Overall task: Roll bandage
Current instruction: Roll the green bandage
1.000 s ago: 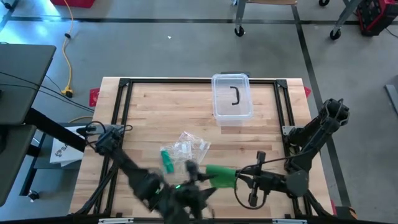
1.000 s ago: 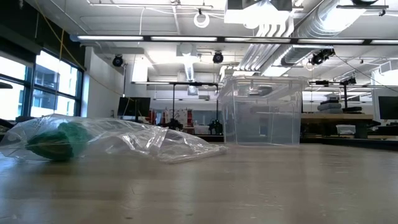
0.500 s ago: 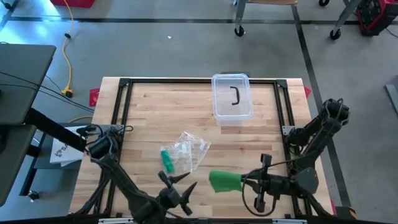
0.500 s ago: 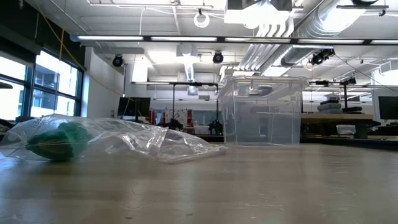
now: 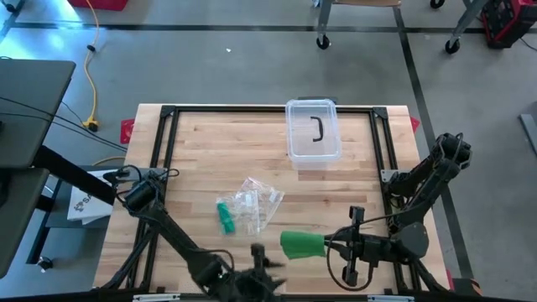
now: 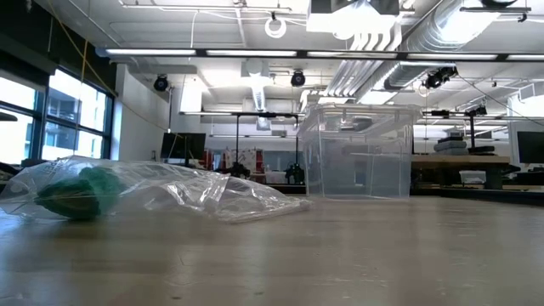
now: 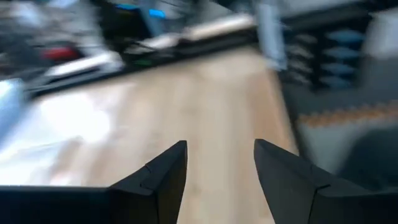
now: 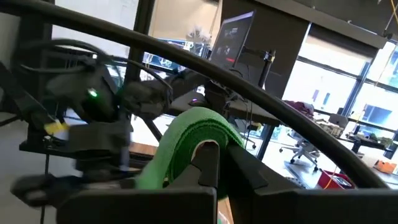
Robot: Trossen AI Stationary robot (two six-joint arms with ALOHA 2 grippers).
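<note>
A green bandage roll (image 5: 299, 245) hangs above the wood table (image 5: 210, 143) near its front edge, with my right gripper (image 5: 329, 245) shut on it; the right wrist view shows it as a green arch (image 8: 194, 129). My left gripper (image 5: 262, 262) is low at the front edge, left of the roll and apart from it. In the left wrist view this gripper (image 7: 219, 149) is open, with only bare wood between its fingers. A clear plastic bag (image 5: 252, 203) with a second green roll (image 5: 225, 216) inside lies flat on the table, also seen in the low view (image 6: 144, 191). My right gripper holds the bandage roll by its right end (image 8: 214, 140). The fingers (image 8: 208, 163) come level from the table's right and lie along the roll. The green band arches over the fingertips, which hide the place of contact. The roll sticks out leftward, clear of the table.
A clear lidded bin (image 5: 314, 130) stands at the far middle of the table, and shows in the low view (image 6: 361, 151) behind the bag. A black frame (image 5: 168, 113) runs along the table's edges. Bare wood lies between the bag and the bin.
My left gripper has drawn away from the roll's left end and sunk toward the table at its near edge. The roll stays in my right gripper, about where it was.
</note>
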